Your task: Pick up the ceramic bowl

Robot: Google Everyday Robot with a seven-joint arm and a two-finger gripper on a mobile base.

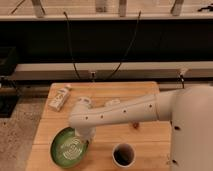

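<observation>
Though looking hard at the gripper (84, 135), cannot tell if wide or narrow. Hangs at the end of the fat white arm (120, 112), down at the right edge of the ceramic bowl (67, 148). Holds the bowl by that edge.

Now for the ceramic bowl. Held tilted by the gripper, lifting off the wooden table (125, 92), near the front left corner. Round, wide and green, with pale rings inside. Biggest dish on the table. Partly covered on its right side by the end of the arm.

Next, the white cup (123, 154). Stands upright on the table, just to the right of the bowl, not touching it. Smaller than the bowl and dark inside.

Then a white packet (59, 98). Lies flat at the back left of the table, well apart from the bowl.

Last, the arm again. Comes in from the big white body on the right and crosses the middle of the table toward the left. Has small dark dots along its side.
</observation>
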